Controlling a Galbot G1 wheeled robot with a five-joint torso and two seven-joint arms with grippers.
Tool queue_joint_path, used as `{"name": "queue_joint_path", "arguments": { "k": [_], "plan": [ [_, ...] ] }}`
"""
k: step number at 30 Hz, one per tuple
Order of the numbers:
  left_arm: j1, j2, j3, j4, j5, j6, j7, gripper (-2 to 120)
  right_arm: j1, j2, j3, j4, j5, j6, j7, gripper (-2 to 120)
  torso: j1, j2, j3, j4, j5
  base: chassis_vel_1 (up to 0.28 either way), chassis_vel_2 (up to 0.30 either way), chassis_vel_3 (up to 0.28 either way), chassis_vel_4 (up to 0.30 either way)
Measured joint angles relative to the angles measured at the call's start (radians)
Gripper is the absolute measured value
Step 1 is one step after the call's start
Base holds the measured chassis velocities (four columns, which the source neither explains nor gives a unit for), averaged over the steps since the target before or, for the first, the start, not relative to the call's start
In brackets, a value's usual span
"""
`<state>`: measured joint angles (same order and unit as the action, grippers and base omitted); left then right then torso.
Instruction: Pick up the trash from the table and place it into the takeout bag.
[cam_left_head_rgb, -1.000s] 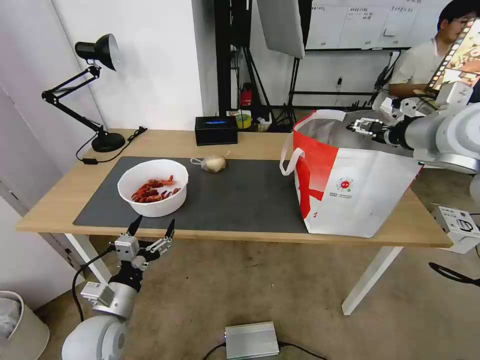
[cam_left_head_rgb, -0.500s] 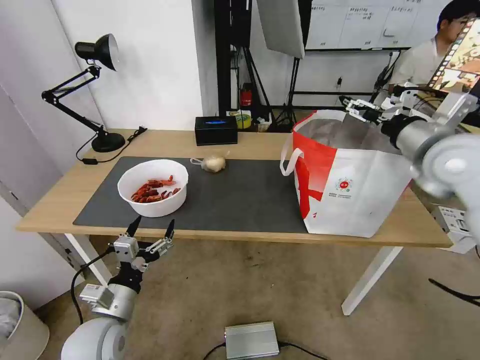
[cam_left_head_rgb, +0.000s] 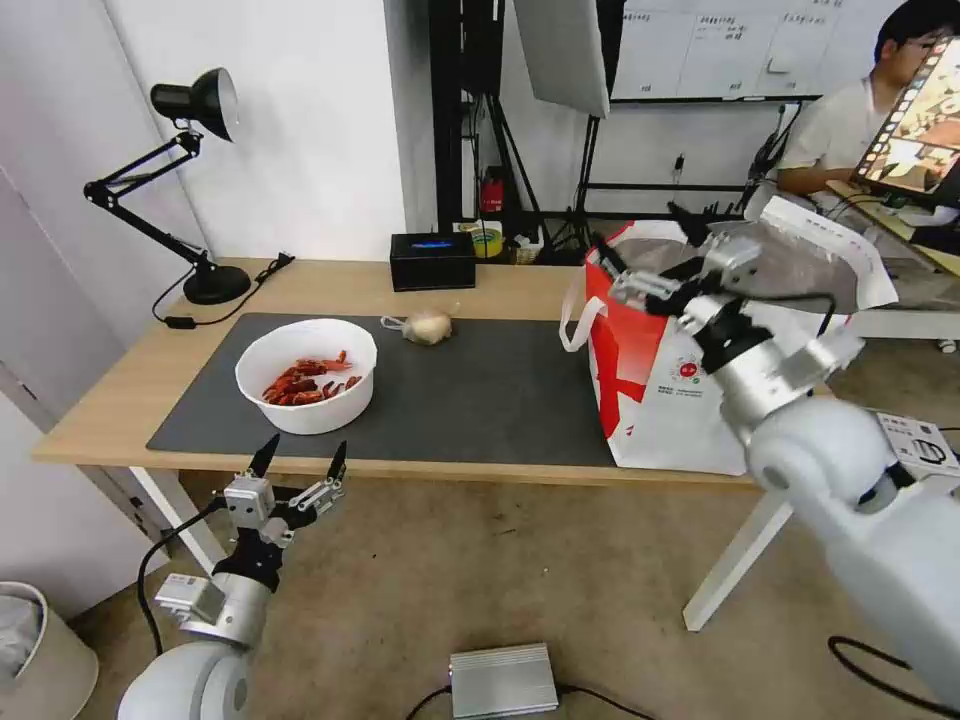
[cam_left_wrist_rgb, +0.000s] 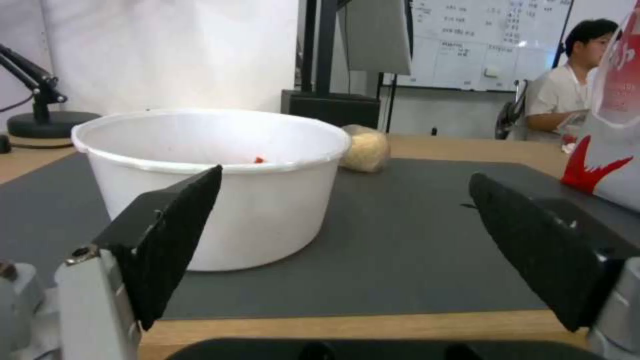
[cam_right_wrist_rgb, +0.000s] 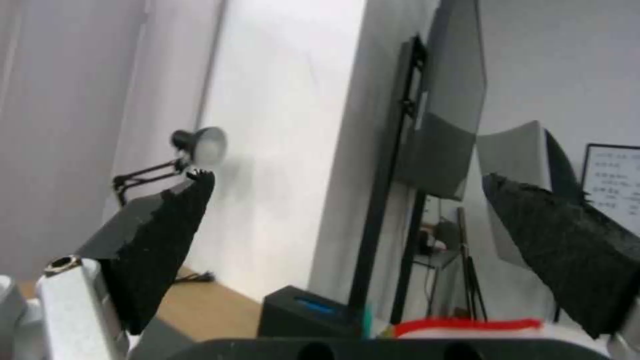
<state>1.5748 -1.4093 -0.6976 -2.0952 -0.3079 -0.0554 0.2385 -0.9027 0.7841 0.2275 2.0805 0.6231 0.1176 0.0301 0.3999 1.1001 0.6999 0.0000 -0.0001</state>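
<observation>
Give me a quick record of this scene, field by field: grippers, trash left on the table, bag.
left gripper: open, empty, in front of the table's near edge, facing the white round bowl of red crayfish shells
right gripper: open, empty, above the white-and-red takeout bag
other trash: small knotted clear bag on the dark grey mat

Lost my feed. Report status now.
Left gripper open, in front of table edge facing crayfish bowl. Right gripper open, empty, above takeout bag. Knotted bag on mat. Nothing blocking.
</observation>
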Motion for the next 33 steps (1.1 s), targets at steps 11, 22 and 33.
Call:
{"name": "queue_joint_path", "arguments": {
  "k": [11, 22, 33],
  "plan": [
    [0.002, -0.007, 0.008, -0.002, 0.004, 0.0, -0.022, 100, -0.229, 0.164, 0.023, 0.005, -0.196, 0.073, -0.014, 100, 0.0, 0.0, 0.0, 0.0001, 0.0, 0.0, 0.0, 0.0, 0.0],
    [-0.016, 0.002, 0.033, 0.016, 0.006, 0.004, -0.023, 100, -0.424, 0.413, 0.053, -0.056, -0.44, 0.161, 0.067, 100, 0.0, 0.0, 0.0, 0.0, 0.0, 0.0, 0.0, 0.0, 0.0],
    [-0.021, 0.017, 0.04, 0.023, 0.004, 0.005, -0.022, 100, -0.524, 0.543, 0.065, -0.074, -0.551, 0.175, 0.173, 100, 0.0, 0.0, 0.0, 0.0, -0.0001, 0.0, 0.0, 0.0, 0.0]
  ]
}}
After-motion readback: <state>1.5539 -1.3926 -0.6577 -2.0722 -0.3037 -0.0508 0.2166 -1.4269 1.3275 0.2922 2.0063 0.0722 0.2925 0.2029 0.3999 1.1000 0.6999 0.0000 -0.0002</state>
